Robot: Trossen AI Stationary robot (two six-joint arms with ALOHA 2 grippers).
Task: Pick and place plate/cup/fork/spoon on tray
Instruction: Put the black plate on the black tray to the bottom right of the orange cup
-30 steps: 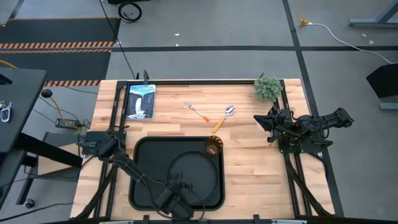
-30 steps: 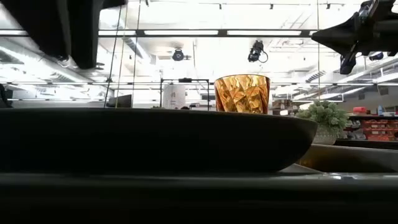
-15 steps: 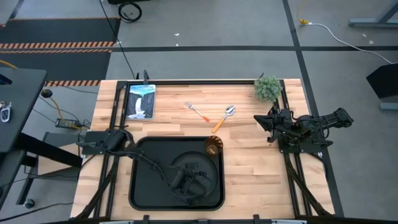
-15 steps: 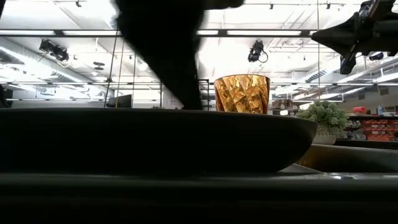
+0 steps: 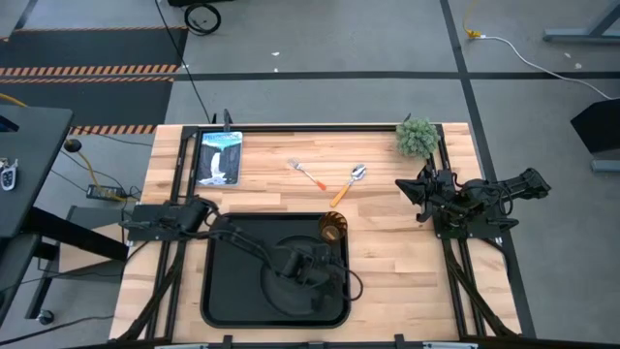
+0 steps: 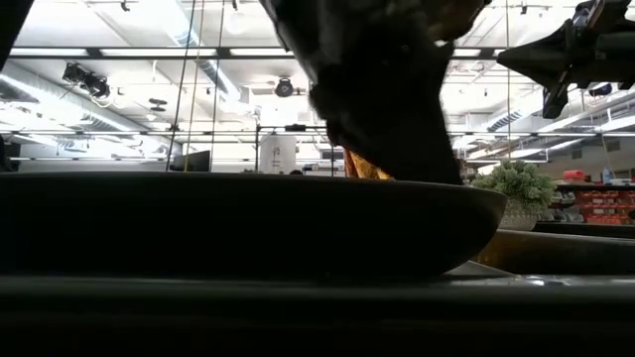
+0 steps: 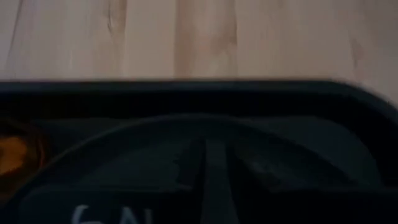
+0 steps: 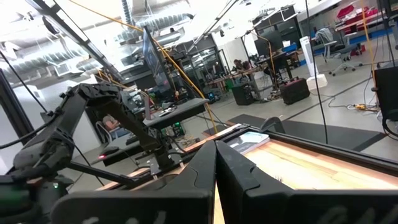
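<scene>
The black tray (image 5: 218, 291) lies at the table's near middle. The round black plate (image 5: 281, 291) rests flat in it. The amber cup (image 5: 332, 229) stands in the tray's far right corner. My left gripper (image 5: 332, 271) hovers slightly open and empty over the plate's right part, just near of the cup; its wrist view shows the plate rim (image 7: 186, 121) and the cup (image 7: 12, 155). The fork (image 5: 308, 174) and the spoon (image 5: 349, 182) lie on the wood beyond the tray. My right gripper (image 5: 400, 186) waits shut at the table's right.
A potted plant (image 5: 417, 138) stands at the far right corner and a picture card (image 5: 219, 157) lies at the far left. Bare wood (image 5: 397, 271) lies right of the tray. In the low view my left arm (image 6: 377, 89) covers most of the cup (image 6: 367, 167).
My left gripper has gone from the tray's near edge across the plate toward the far right, up to the cup. In the low view the arm now hides most of the cup. The plate and cup have stayed in place.
</scene>
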